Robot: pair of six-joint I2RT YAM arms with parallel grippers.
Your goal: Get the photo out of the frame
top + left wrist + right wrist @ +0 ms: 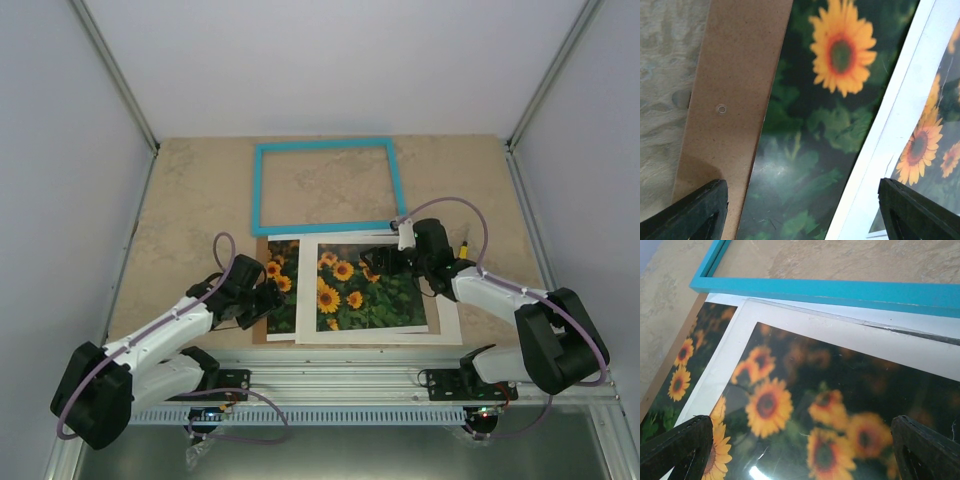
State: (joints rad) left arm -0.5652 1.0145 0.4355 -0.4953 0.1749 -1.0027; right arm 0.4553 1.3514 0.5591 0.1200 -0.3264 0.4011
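Left gripper (802,207): jaws spread wide, nothing between them, poised over photo (805,135) where its left edge lies on brown backing (735,100). Right gripper (802,440): jaws fully spread, empty, above white mat (815,330) overlapping photo. Frame (840,290) lies empty on table (190,190), just beyond stack. Whether fingertips touch sheets: cannot tell.
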